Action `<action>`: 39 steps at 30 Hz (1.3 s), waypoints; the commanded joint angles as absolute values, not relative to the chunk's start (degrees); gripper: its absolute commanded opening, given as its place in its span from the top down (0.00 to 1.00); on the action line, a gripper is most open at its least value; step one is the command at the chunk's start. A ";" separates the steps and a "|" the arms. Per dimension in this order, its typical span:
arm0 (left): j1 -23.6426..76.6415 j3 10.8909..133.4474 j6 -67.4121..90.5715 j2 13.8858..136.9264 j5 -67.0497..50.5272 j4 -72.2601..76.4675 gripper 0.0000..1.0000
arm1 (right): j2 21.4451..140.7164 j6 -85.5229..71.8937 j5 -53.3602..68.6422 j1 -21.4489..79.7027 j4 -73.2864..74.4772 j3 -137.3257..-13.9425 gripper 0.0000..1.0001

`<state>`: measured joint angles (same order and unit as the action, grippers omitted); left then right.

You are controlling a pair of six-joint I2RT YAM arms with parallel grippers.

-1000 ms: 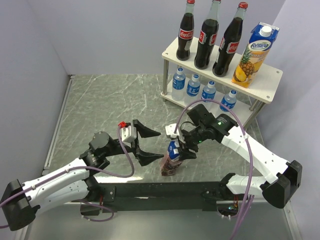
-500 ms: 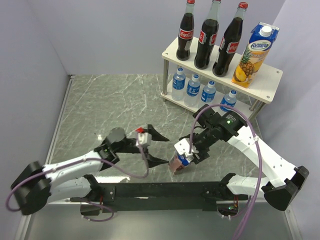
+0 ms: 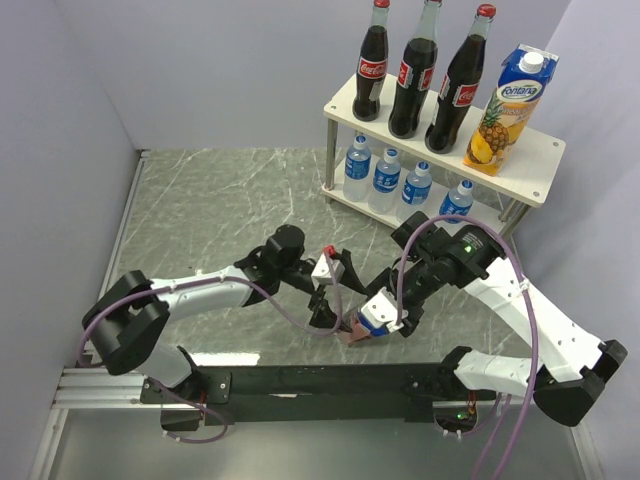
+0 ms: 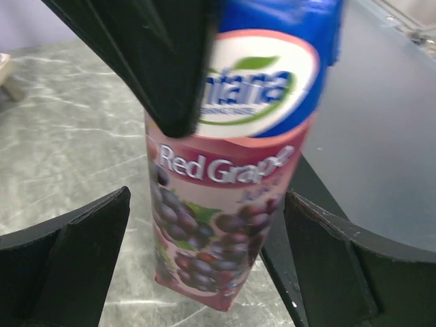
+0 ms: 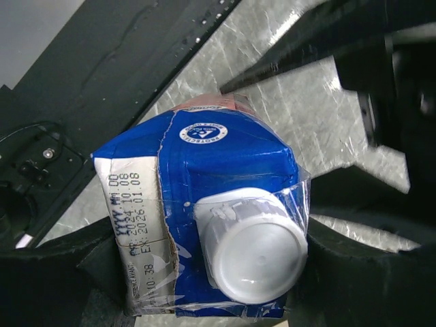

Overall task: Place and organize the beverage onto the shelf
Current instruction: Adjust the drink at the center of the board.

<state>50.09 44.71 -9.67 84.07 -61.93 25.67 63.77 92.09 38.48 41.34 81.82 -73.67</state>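
A red grape juice carton [image 3: 362,326] with a blue top hangs tilted near the table's front edge. My right gripper [image 3: 385,310] is shut on its upper part. In the right wrist view the carton's white cap [image 5: 253,245] sits between the dark fingers [image 5: 354,272]. My left gripper [image 3: 335,292] is open, and the carton's lower half [image 4: 218,231] stands between its spread fingers [image 4: 68,266] without touching them. On the shelf [image 3: 540,162] at the back right, three cola bottles [image 3: 415,75] and a pineapple juice carton [image 3: 505,105] stand on top. Several water bottles [image 3: 387,178] stand on the lower board.
A black rail [image 3: 300,382] runs along the near edge, just beside the carton. Grey walls close in the left and back sides. A purple cable [image 3: 410,250] loops above the right wrist.
The left arm has stretched to the right until its open fingers flank the carton. The right gripper has carried the carton slightly right and toward the front, tilting it more.
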 commanded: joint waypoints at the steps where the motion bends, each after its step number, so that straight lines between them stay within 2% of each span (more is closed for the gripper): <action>1: 50.80 51.22 -13.62 87.00 -68.99 19.09 0.01 | 60.99 95.10 45.62 42.01 82.88 -80.24 1.00; 7: 52.91 58.09 -20.56 92.98 -70.13 7.74 0.00 | 62.31 95.36 46.23 42.28 82.88 -81.82 1.00; 17: 54.49 56.25 -14.68 95.45 -77.25 16.34 0.01 | 62.75 95.89 44.30 42.36 82.71 -83.76 1.00; 22: 55.37 59.58 -17.22 96.06 -79.10 11.35 0.02 | 62.93 95.98 44.74 42.36 82.71 -84.99 1.00; 27: 56.95 66.42 -27.93 98.96 -80.42 -7.59 0.12 | 62.75 95.63 44.56 42.36 81.91 -85.69 1.00; 30: 57.39 70.03 -33.47 101.33 -82.17 -13.69 0.21 | 63.02 95.45 44.65 42.36 81.65 -85.70 1.00; 32: 57.57 72.41 -41.89 103.52 -82.97 -23.78 0.25 | 62.84 94.84 43.95 42.45 80.69 -85.26 0.99; 36: 57.39 83.89 -67.08 109.58 -85.77 -53.80 0.47 | 61.18 91.85 41.93 42.36 76.74 -82.18 0.92; 37: 57.13 86.28 -83.16 111.43 -87.09 -72.06 0.51 | 60.74 90.45 41.49 42.36 74.99 -81.66 0.88; 38: 56.43 89.35 -94.54 115.53 -88.67 -78.60 0.60 | 60.38 89.74 41.31 42.36 74.10 -80.61 0.86; 39: 55.82 89.65 -93.35 116.45 -91.47 -78.40 0.65 | 59.60 89.13 41.22 42.36 73.31 -80.16 0.84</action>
<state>55.13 86.63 -65.06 111.72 -80.88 -47.79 63.75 86.80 37.39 42.24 86.87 -78.37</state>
